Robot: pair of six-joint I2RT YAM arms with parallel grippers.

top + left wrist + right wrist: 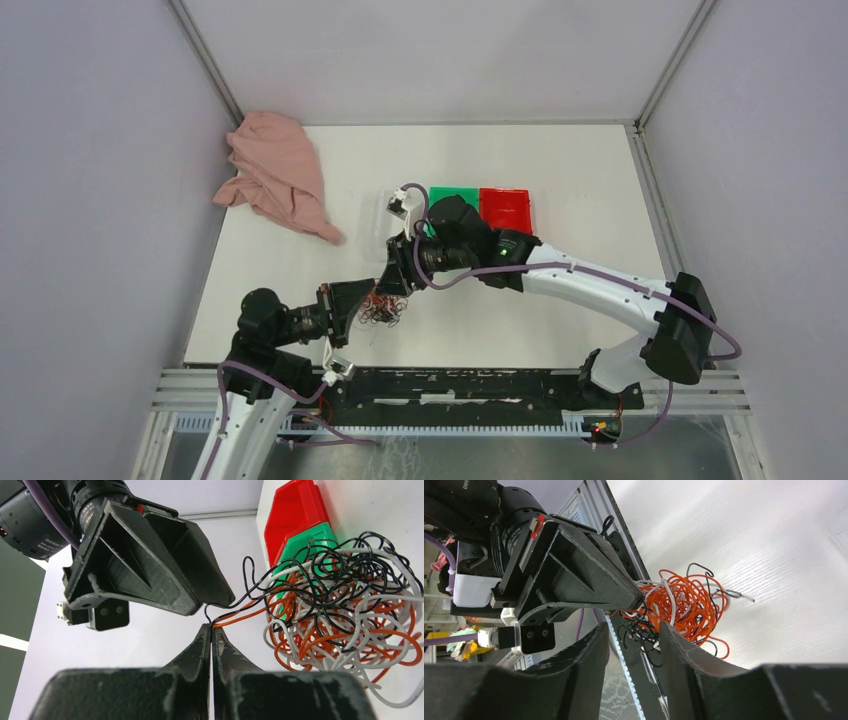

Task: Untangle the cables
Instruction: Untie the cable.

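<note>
**A:** Left tool (pixel 210 628)?

**B:** Pressed together, pinching one orange and one black strand at the very tip. The cables (pixel 345 605) trail off that pinch as a single curly wad of orange, black and whitish wire. It sits between the two tools, near the front of the worktop (pixel 580 180). Resting or lifted, cannot tell.

**A:** Right tool (pixel 633 630)?

**B:** Fingers spread, tips right at the wad. Black loops cross the gap, none visibly clamped. My read is that the left anchors the free ends so the right can pick a loop and draw it off.

**A:** Room to pull?

**B:** Tight toward the front, with the rail (pixel 720 392) near the wad. The green bin (pixel 455 193) and red bin (pixel 505 208) lie beyond the right arm, and a pink cloth (pixel 275 175) is at the far left. The bare worktop to the right looks like the safest direction.
</note>
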